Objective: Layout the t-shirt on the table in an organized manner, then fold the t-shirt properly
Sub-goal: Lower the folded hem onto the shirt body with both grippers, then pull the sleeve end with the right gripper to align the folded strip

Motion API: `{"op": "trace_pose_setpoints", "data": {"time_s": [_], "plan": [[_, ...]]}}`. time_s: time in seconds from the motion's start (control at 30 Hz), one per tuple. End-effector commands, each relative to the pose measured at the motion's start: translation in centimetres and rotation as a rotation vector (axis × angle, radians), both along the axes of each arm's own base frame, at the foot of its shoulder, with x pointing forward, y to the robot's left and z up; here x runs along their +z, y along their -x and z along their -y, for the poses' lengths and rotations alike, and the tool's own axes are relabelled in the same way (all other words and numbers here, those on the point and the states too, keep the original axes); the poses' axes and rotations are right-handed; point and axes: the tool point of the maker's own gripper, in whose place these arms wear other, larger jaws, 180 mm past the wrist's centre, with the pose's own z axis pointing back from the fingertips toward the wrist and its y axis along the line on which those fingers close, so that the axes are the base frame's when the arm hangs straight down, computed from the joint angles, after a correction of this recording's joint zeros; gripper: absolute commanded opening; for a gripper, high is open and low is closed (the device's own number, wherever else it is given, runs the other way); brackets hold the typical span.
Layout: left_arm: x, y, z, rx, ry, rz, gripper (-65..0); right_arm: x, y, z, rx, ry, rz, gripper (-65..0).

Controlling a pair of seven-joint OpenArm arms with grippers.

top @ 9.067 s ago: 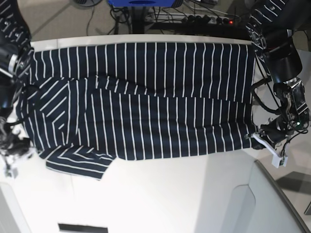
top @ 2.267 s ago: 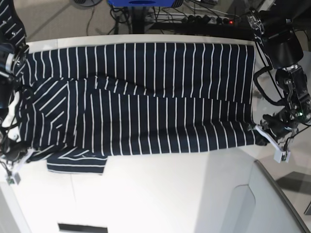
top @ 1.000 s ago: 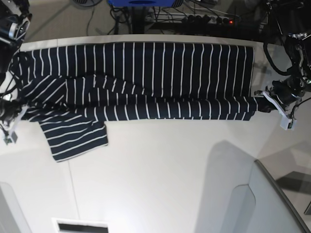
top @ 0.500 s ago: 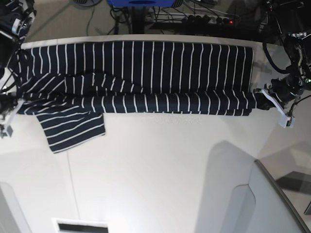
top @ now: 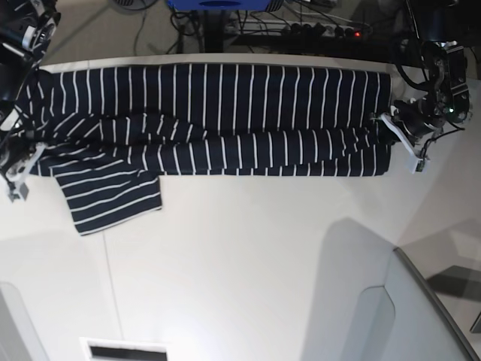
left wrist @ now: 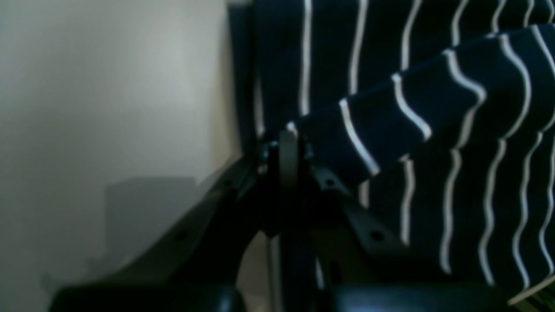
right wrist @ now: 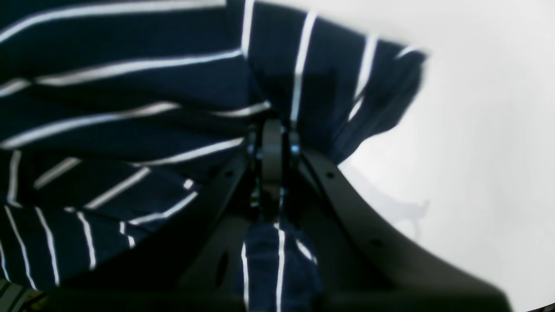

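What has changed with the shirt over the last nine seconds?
Both tools, left and right, carried the near edge of the t-shirt toward the far side, folding it into a narrower band. One sleeve now lies spread on the table. The far edge stayed put.

The base view looks steeply down over the whole table [top: 248, 263]. Each wrist view sits close behind its gripper, sharing the t-shirt [top: 210, 113] ends with base.
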Motion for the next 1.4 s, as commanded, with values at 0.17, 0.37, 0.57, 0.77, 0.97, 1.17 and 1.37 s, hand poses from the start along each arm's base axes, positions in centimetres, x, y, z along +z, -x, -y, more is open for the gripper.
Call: {"op": "trace_pose_setpoints", "data": {"time_s": [0.17,0.37,0.57,0.77,0.97,1.17,1.37], "plan": [[1.7,-1.6,-0.8,-0.006,-0.016,0.062,-65.0,1.6,-1.5,1.4,-0.005,0.029,0.044,-58.7],[1.6,-1.6,-0.7,-0.006,-0.014,0.058,-65.0,5.7,-3.5,2.4,0.014,0.119,0.135,-27.2],[1.5,-1.5,-0.7,-0.005,-0.013,0.057,-65.0,7.4,-8.7,-1.2,0.069,0.064,0.244,-24.5],[1.5,-1.6,-0.6,-0.004,-0.009,0.058,-65.0,5.0,-11.7,-3.7,0.095,-0.051,0.226,-24.5],[1.5,-1.5,-0.6,-0.004,-0.007,0.059,-65.0,2.6,-12.6,-3.8,-0.001,-0.077,0.237,-24.5],[1.7,-1.8,-0.6,-0.005,-0.007,0.067,-65.0,0.7,-11.7,-4.4,-0.028,-0.135,0.206,-24.6],[1.8,-1.8,-0.6,-0.004,-0.007,0.069,-65.0,0.2,-11.4,-4.8,-0.028,-0.143,0.196,-39.6]]}}
